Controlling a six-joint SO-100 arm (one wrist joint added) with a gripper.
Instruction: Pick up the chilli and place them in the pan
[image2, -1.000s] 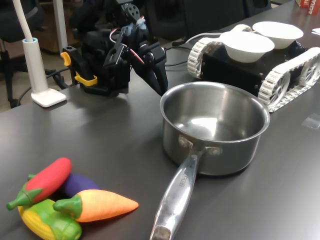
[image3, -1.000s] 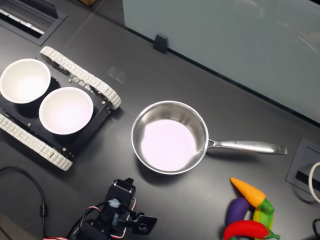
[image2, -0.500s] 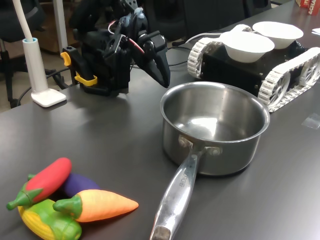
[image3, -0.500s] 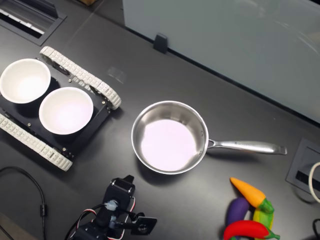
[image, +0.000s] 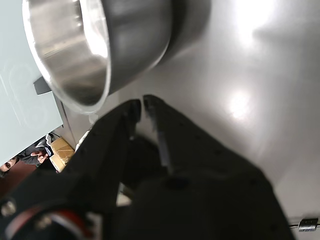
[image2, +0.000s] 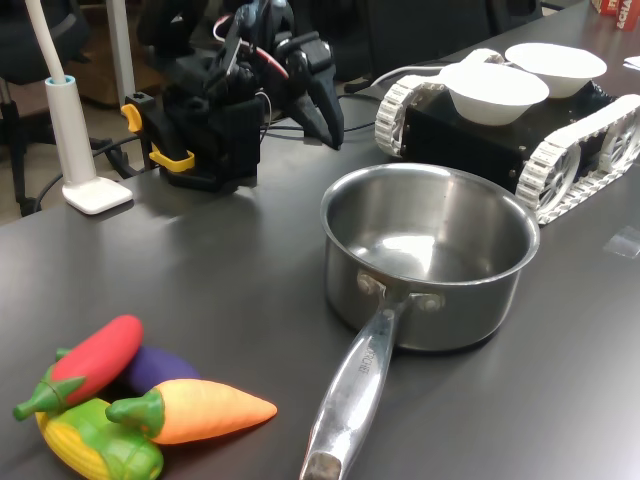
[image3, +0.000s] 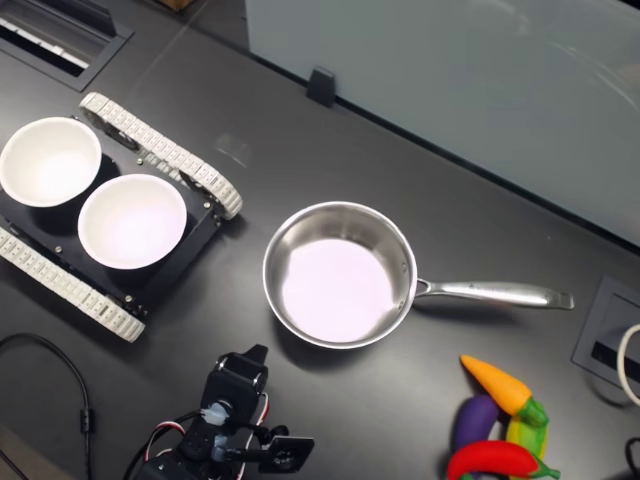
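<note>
We see the gripper (image2: 335, 135) closed and empty; the chilli (image2: 95, 358) lies untouched, the pan (image2: 430, 250) empty.

I found almost nothing legible on my workbench. A red box (image2: 618, 6) at the top right corner of the first exterior view carried white capital letters, cut off by the frame edge and too partial to make out as a word. The pan's handle (image2: 362, 366) bore a stamped mark in that same view, too small and blurred for me to read.
</note>
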